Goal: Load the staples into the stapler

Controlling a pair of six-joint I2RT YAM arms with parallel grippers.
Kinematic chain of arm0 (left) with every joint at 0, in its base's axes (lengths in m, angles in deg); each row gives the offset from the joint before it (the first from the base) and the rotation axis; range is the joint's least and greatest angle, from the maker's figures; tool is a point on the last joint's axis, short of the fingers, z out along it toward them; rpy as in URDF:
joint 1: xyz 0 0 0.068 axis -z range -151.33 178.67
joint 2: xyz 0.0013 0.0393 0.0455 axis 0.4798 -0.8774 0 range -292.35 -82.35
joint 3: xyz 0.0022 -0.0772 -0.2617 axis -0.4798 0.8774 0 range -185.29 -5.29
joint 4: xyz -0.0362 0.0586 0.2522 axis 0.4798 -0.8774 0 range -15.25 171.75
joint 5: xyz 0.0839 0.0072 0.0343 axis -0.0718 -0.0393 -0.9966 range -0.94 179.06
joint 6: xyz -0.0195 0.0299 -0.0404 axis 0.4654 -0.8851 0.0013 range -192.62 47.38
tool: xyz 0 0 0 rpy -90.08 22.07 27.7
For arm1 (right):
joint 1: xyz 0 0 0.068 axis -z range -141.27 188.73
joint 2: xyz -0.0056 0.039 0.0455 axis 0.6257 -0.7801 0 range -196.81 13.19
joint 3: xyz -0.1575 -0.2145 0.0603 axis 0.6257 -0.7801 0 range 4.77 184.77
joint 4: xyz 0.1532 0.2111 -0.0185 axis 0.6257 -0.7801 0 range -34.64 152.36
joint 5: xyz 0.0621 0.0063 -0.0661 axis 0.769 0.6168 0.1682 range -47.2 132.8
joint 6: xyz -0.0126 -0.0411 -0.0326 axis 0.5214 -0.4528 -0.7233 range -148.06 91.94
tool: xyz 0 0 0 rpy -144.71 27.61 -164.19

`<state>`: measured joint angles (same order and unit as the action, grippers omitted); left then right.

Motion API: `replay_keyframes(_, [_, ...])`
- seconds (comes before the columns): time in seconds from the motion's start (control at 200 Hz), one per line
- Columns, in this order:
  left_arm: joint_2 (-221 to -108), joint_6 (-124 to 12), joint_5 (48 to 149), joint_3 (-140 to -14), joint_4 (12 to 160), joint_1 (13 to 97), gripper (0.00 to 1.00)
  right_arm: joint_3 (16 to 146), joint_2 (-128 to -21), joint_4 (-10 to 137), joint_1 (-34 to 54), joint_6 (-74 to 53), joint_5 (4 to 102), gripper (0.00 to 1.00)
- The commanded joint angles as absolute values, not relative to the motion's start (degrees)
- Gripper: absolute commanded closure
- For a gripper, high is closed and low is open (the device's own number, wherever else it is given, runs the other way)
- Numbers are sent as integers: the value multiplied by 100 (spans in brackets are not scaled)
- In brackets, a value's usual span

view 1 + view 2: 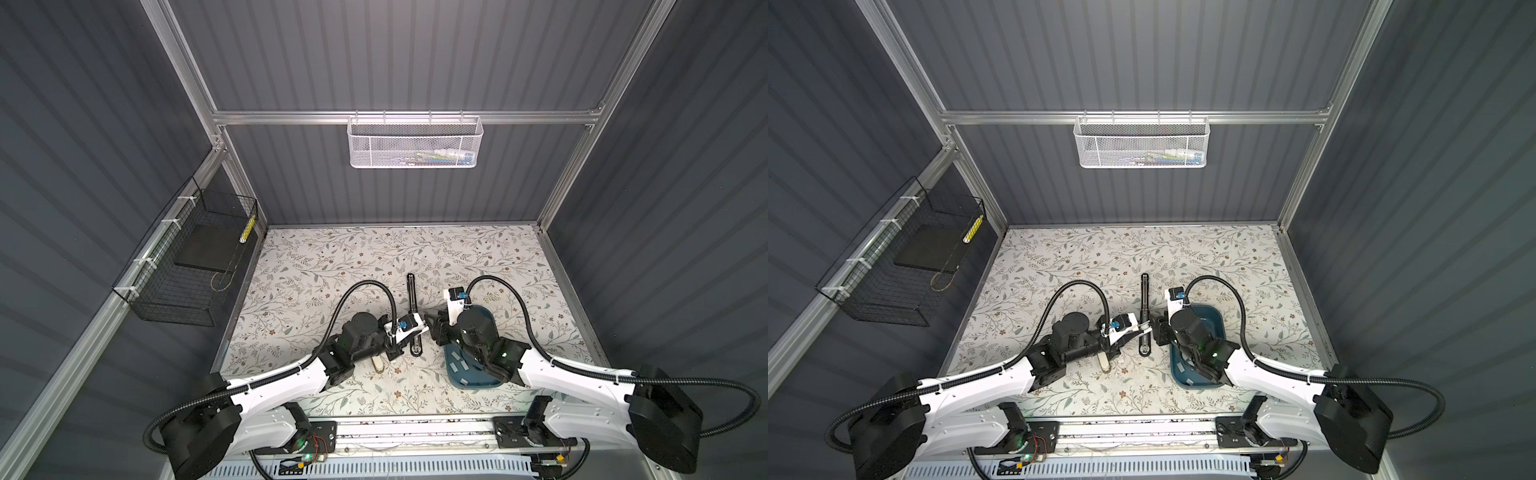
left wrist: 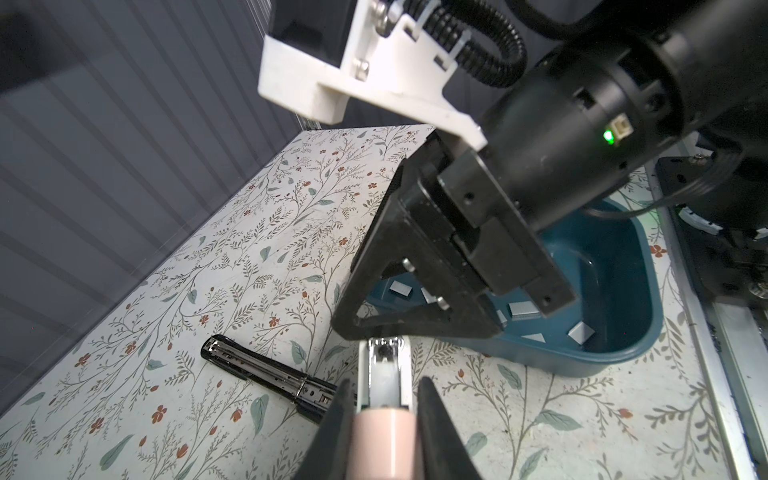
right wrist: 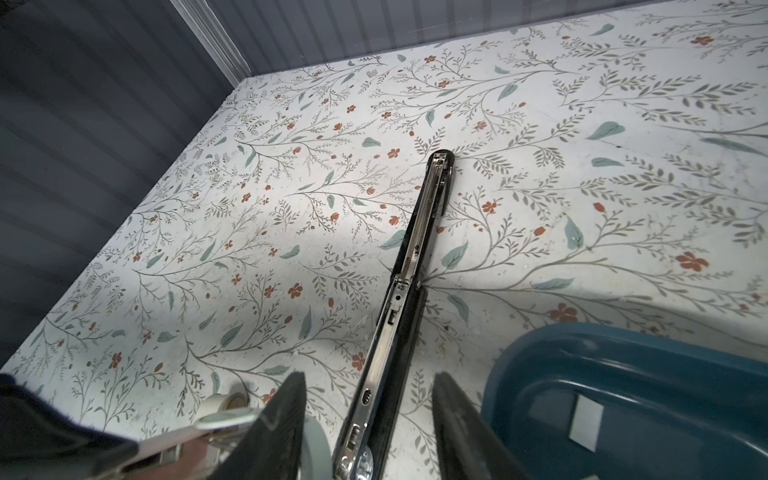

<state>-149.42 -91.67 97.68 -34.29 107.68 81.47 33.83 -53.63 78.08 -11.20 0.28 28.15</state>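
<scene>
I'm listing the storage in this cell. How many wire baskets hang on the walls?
2. A white mesh basket hangs from the back rail, and a black wire basket hangs from the left side rail. No other basket shows in any view.

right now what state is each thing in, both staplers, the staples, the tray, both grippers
black stapler: opened out flat, lying on the table
pink stapler: clamped in the left gripper, magazine channel exposed; loaded or not, cannot tell
staples: loose strips lying in the blue tray
blue tray: upright on the table
left gripper: shut on the pink stapler
right gripper: open, nothing held
</scene>
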Motion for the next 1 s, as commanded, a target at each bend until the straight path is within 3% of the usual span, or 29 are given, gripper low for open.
replay_keyframes(0.0, [-14800,-9167,9837,-3406,11269,8159,100,3518,-5376,7555,-1119,-49,2632,49])
replay_keyframes(0.45, [-14688,-9024,9429,-3131,11702,8153,100,3326,-4149,7028,-1128,-7,3018,48])
replay_keyframes(0.871, [-14944,-9103,9546,-3414,11294,8158,100,3479,-3798,7009,-1514,25,3511,51])
replay_keyframes(0.991, [-14992,-9115,9582,-3474,11210,8153,100,3542,-3821,7076,-1745,-2,3398,63])
